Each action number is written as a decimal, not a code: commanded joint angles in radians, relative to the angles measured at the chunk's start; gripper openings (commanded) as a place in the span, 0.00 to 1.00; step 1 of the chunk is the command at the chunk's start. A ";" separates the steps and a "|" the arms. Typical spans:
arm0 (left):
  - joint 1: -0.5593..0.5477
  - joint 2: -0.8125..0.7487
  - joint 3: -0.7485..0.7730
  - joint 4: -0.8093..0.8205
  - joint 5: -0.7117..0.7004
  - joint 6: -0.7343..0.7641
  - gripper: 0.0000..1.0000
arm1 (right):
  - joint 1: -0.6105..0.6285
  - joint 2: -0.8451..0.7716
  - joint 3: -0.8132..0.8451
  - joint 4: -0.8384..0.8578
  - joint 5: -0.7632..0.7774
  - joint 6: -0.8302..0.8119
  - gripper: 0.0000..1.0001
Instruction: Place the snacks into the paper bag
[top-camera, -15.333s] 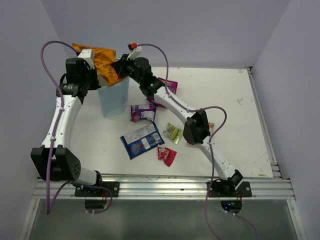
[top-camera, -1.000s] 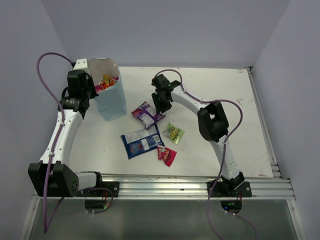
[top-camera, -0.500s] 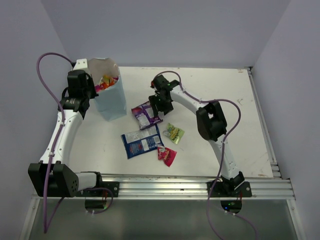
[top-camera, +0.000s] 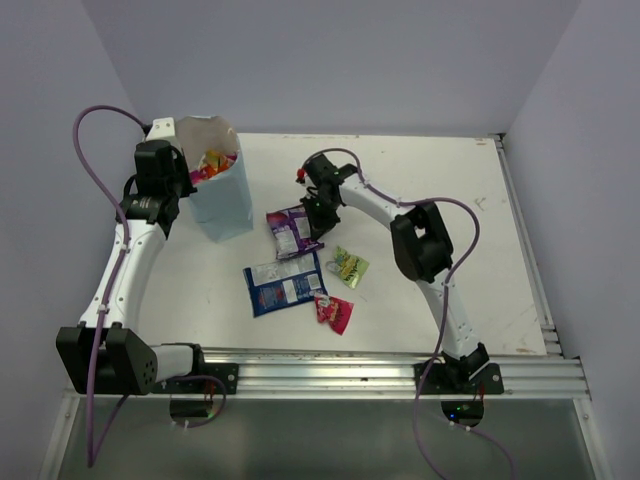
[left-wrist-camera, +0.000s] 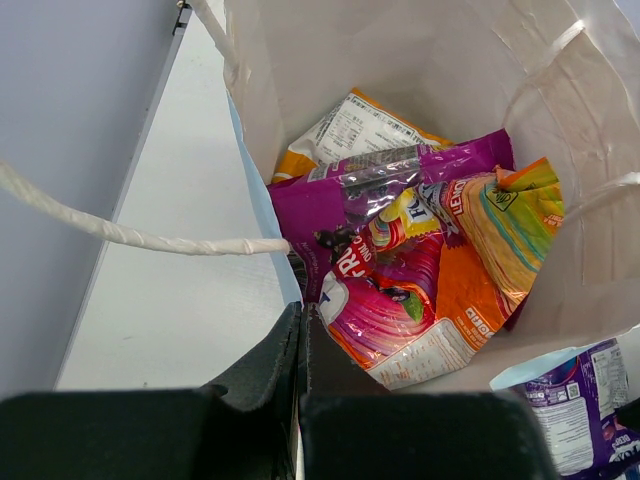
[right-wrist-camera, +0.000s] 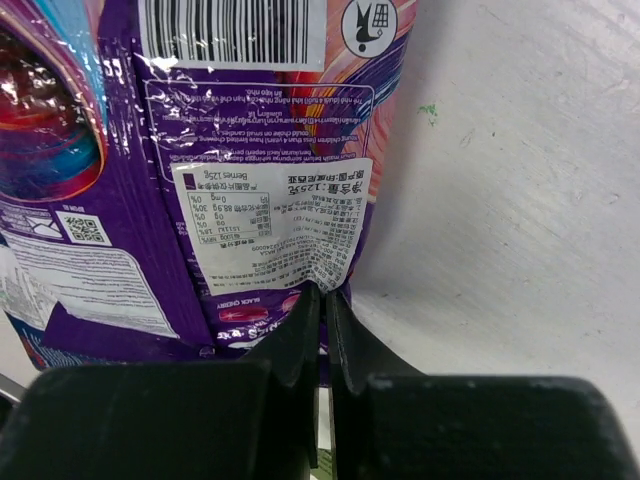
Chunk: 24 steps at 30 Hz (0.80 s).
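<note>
While my left gripper (left-wrist-camera: 302, 318) pinches the wall of the paper bag (top-camera: 228, 205), upper left of the top view with packets (left-wrist-camera: 400, 250) inside, my right gripper (right-wrist-camera: 322, 298) is clamped on the edge of the purple packet (right-wrist-camera: 250, 150) mid-frame, on the table (top-camera: 460, 190).

The paper bag (top-camera: 226, 196) stands by the table's (top-camera: 480, 250) far left corner. The right gripper (top-camera: 317, 227) touches a purple packet (top-camera: 288, 233), a blue packet (top-camera: 284, 283) just nearer.
</note>
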 joint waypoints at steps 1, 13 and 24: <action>0.007 -0.024 -0.007 0.027 0.001 0.000 0.00 | 0.000 0.055 -0.081 -0.110 0.042 -0.035 0.00; 0.005 -0.017 -0.003 0.030 0.014 0.002 0.00 | 0.000 -0.110 0.194 -0.101 0.190 0.001 0.00; 0.004 0.003 0.016 0.027 0.053 -0.004 0.00 | 0.011 -0.207 0.505 0.306 0.237 0.193 0.00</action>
